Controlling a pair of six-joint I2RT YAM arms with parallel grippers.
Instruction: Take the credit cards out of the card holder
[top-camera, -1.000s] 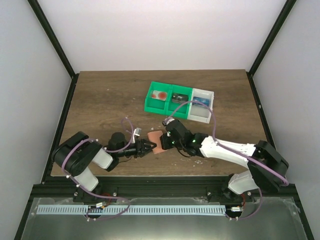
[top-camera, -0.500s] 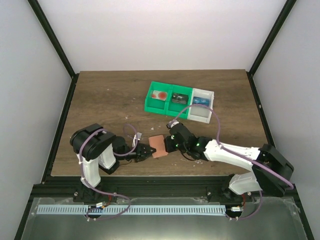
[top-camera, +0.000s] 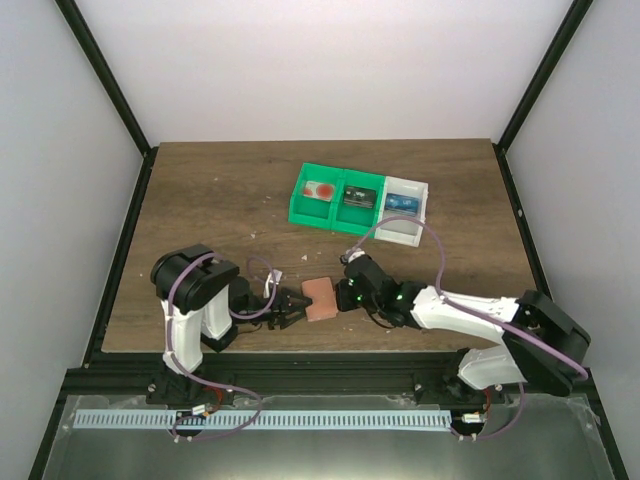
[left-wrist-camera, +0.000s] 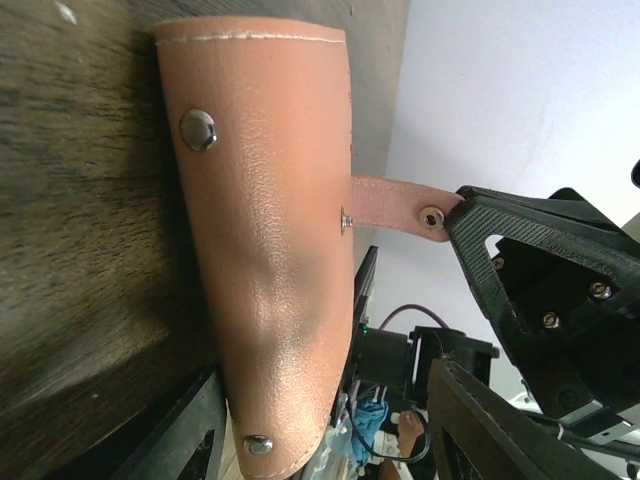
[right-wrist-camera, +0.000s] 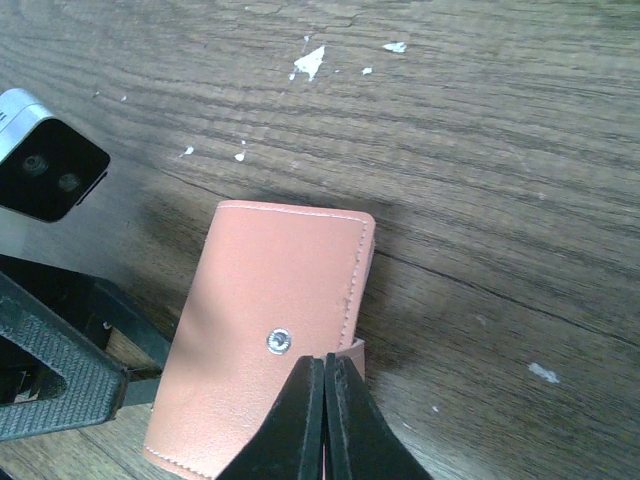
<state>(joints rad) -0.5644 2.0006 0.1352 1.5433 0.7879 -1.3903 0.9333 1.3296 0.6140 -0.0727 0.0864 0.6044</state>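
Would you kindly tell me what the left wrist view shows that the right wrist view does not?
Only the left wrist view shows the full strap of the card holder, its snap end at the fingertips of the right gripper. The right wrist view also shows the right gripper, shut over the holder's near edge, and white flecks on the wood. Both show the salmon-pink holder lying on the table.

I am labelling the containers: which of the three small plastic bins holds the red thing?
The leftmost green plastic bin holds the red item. The middle green bin holds a black item, the white plastic bin a blue item.
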